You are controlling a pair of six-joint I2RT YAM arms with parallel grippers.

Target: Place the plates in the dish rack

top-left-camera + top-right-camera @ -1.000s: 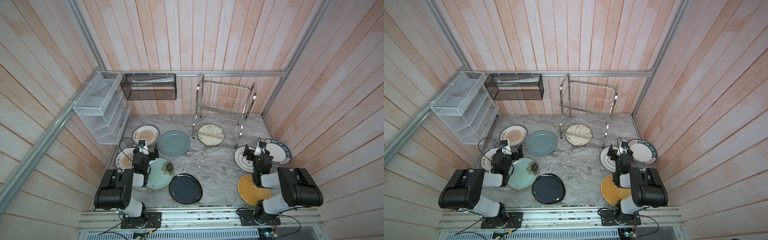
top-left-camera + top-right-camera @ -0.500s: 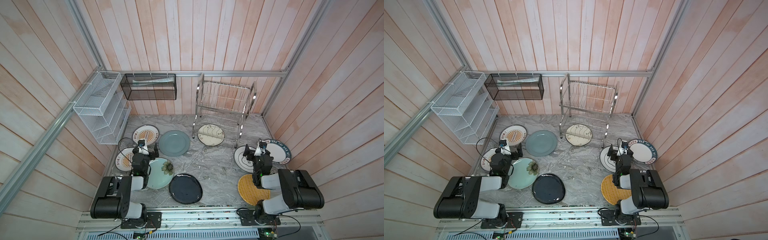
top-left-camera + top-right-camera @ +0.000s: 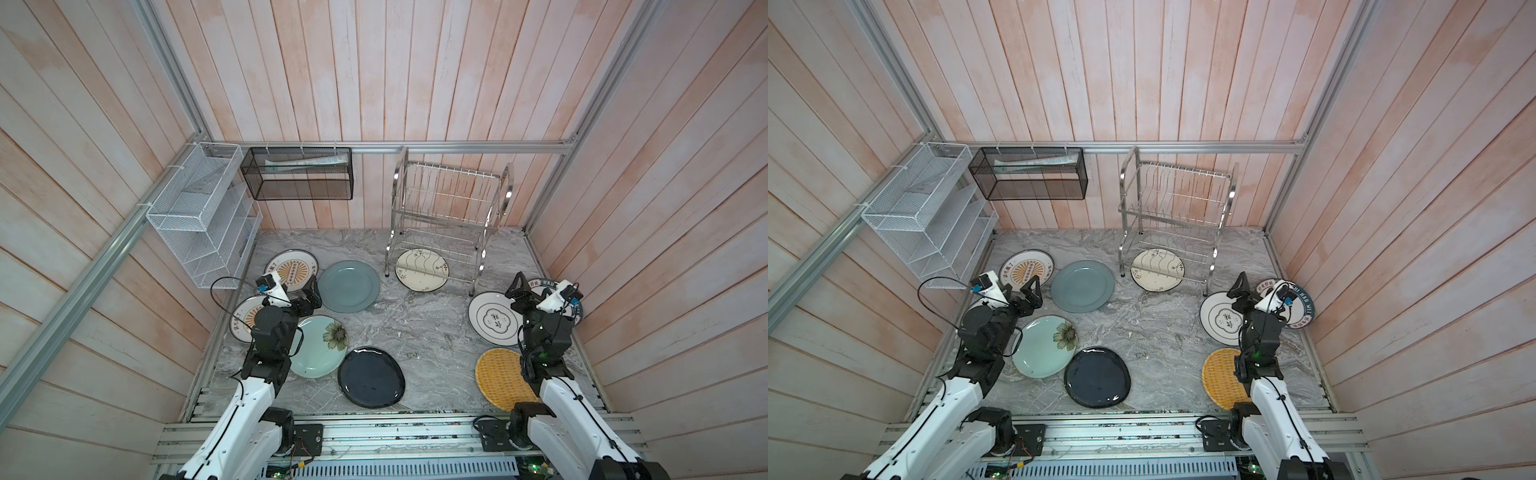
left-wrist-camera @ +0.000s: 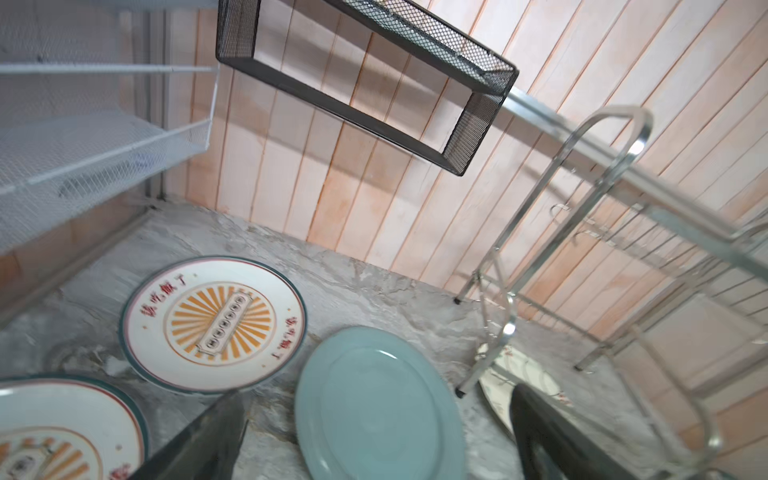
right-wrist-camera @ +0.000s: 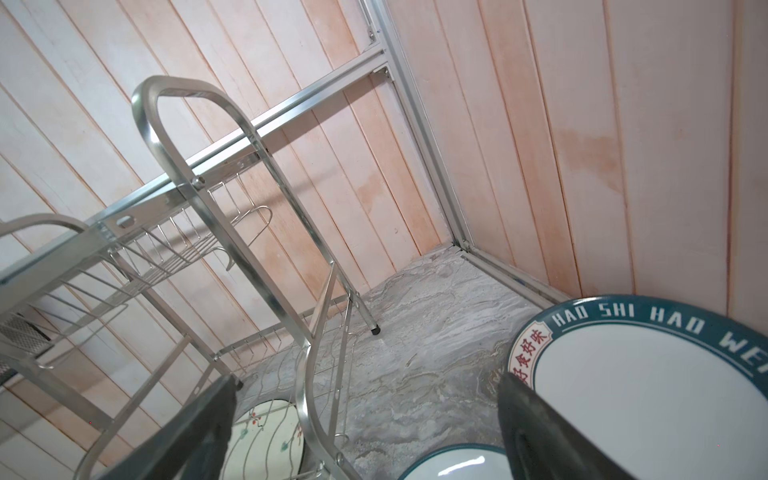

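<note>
Nine plates are on the grey marble desk (image 3: 415, 324). On the left side I count five: one sunburst plate (image 3: 292, 271) toward the back, a second sunburst plate (image 3: 240, 320) partly under the left arm, a grey-blue plate (image 3: 348, 286), a pale green flowered plate (image 3: 318, 349) and a dark navy plate (image 3: 371, 377). On the right side there are three: a white lettered plate (image 3: 492, 318), a teal-rimmed plate (image 5: 644, 415) and a yellow woven plate (image 3: 496, 376). The ninth, a cream plate (image 3: 419, 272), lies on the desk under the lower tier of the single dish rack (image 3: 444, 216), which stands at the back by the wall. One white mesh organiser (image 3: 203, 220) and one black mesh basket (image 3: 299, 176) hang on the walls.

The teal rim reads "HAO SHI HAO WE", cut by the frame edge, with red Chinese characters beside it. Both sunburst plates carry red Chinese characters around the orange sun.

The left gripper (image 3: 311, 294) has its jaws wide apart and holds nothing; it is to the left of the grey-blue plate. The right gripper (image 3: 1241, 295) also has its jaws wide apart and holds nothing, above the two lettered plates. I cannot tell if either touches a plate.
</note>
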